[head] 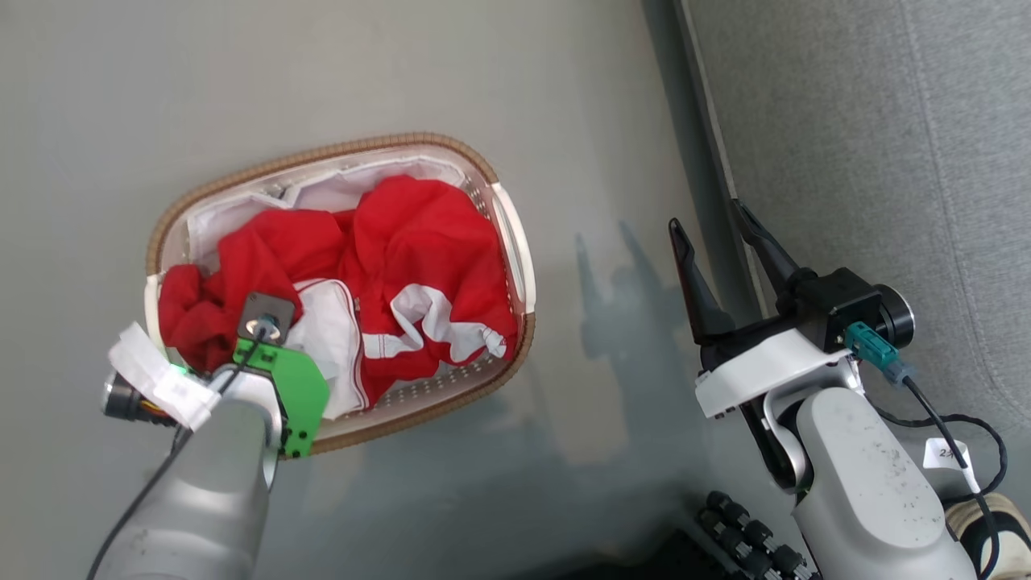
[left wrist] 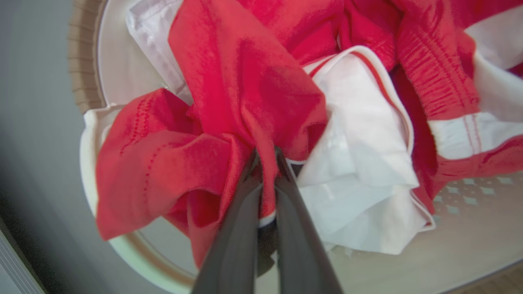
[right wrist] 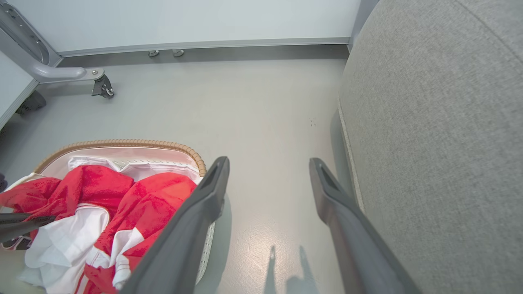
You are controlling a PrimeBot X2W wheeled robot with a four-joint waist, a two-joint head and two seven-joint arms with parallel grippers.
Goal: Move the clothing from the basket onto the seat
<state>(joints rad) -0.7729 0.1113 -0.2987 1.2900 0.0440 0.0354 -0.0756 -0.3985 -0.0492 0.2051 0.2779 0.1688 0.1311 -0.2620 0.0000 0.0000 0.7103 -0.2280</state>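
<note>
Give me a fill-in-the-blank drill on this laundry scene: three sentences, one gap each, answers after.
1. The left tool is shut on a fold of the soft ___ and white jersey clothing.
2. The right tool is ___ and holds nothing.
3. The large grey fabric-upholstered seat lies on the robot's ___ side of the oval white perforated plastic basket with a brown woven-look rim.
Missing words: red; open; right.
</note>
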